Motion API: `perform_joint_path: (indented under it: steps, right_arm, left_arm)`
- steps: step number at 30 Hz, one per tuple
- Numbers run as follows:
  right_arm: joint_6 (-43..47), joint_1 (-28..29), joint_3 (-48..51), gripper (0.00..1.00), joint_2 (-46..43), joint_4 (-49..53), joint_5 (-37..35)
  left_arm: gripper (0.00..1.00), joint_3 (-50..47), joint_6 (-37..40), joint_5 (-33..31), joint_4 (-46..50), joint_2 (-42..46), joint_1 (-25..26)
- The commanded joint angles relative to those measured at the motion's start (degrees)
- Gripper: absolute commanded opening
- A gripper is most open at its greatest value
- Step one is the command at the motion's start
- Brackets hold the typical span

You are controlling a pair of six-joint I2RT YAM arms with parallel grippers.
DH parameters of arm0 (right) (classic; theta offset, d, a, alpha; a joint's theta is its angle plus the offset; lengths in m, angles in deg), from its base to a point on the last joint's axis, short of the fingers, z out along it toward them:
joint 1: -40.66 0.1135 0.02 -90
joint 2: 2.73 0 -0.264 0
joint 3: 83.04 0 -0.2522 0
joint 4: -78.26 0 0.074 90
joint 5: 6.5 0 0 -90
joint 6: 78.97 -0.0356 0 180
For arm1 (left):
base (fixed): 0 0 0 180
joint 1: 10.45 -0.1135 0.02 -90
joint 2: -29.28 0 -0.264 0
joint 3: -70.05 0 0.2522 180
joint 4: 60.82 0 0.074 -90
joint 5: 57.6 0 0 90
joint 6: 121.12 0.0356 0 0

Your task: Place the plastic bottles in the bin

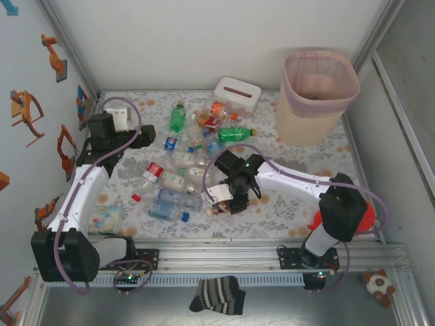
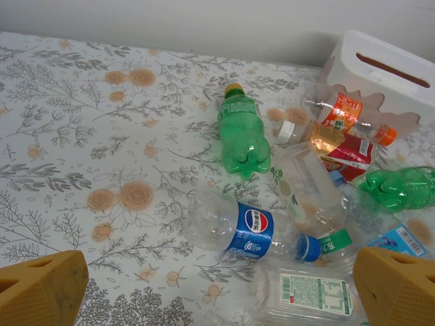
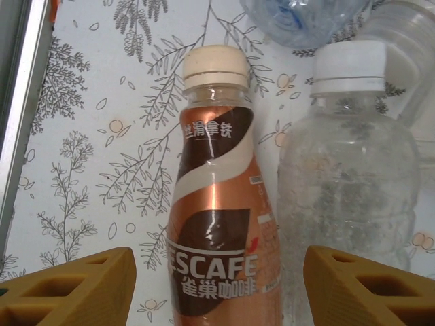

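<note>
Observed right gripper (image 3: 219,272) with fingers parted, grasping nothing; brown coffee bottle (image 3: 214,204) lying between them, touching neither, white-capped clear bottle (image 3: 346,190) alongside. Observed left gripper (image 2: 217,272) fully released, blue-labelled bottle (image 2: 251,231) ahead between its fingers. Located bin (image 1: 302,122) far right, well apart

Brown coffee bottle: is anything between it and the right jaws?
Nothing blocks the brown coffee bottle; it lies between the right jaws. But a clear white-capped bottle lies beside it, in line with the right-hand finger.

Floral table (image 1: 326,159) carries scattered plastic bottles (image 1: 177,117), tissue box (image 1: 237,94) and bin (image 1: 306,125).
</note>
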Motion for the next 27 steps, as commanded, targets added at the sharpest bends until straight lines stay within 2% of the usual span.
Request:
perform_joint_path:
  steps: [1, 10, 27]
  right_arm:
    - [0.0, 0.7, 1.4, 0.65, 0.3, -0.3, 0.7]
    - [-0.3, 0.9, 2.9, 0.66, 2.3, -1.7, -4.4]
    - [-0.7, 0.9, 3.4, 0.69, 7.2, -3.3, -4.3]
  left_arm:
    - [1.0, -0.2, 1.3, -0.4, 0.4, 0.2, 0.3]
    - [1.0, -0.1, 1.4, -0.4, 0.5, 0.1, 0.3]
    - [1.0, -0.2, 1.5, -0.8, 0.7, 0.3, 0.4]
